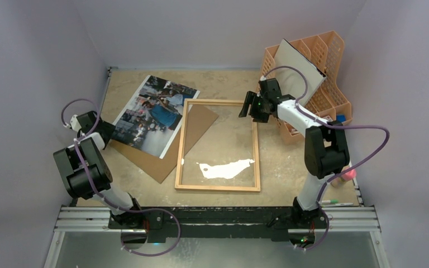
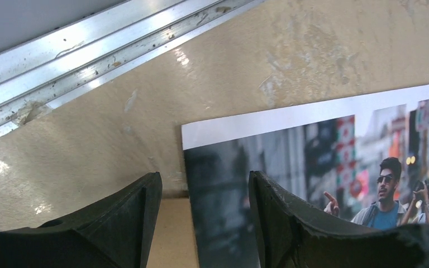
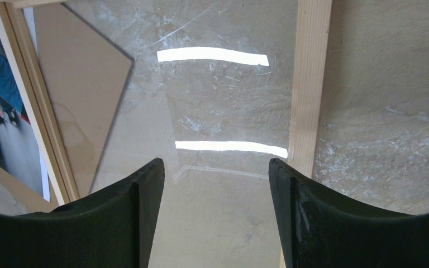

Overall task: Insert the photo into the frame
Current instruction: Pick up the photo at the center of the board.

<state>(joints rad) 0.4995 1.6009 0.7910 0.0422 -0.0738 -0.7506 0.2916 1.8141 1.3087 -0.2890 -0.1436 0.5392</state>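
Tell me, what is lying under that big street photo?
A brown backing panel lies under the photo, sticking out along its near edge and toward the frame. How far it runs beneath is covered.

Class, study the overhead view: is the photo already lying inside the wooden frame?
No, the photo lies on the brown backing panel, outside the frame's left rail.

Setting: robot test cell, laboratory type.
Enclosure: plain lilac-grey walls (image 1: 212, 33) close off the desk (image 1: 229, 84) at left, far and right.
Mounting: left arm (image 1: 84, 167) and right arm (image 1: 324, 148) bolted to an aluminium rail (image 1: 218, 219) at the near edge.
Wiring: purple cables (image 1: 368, 128) run exposed.
Surface: desk top scuffed and stained.
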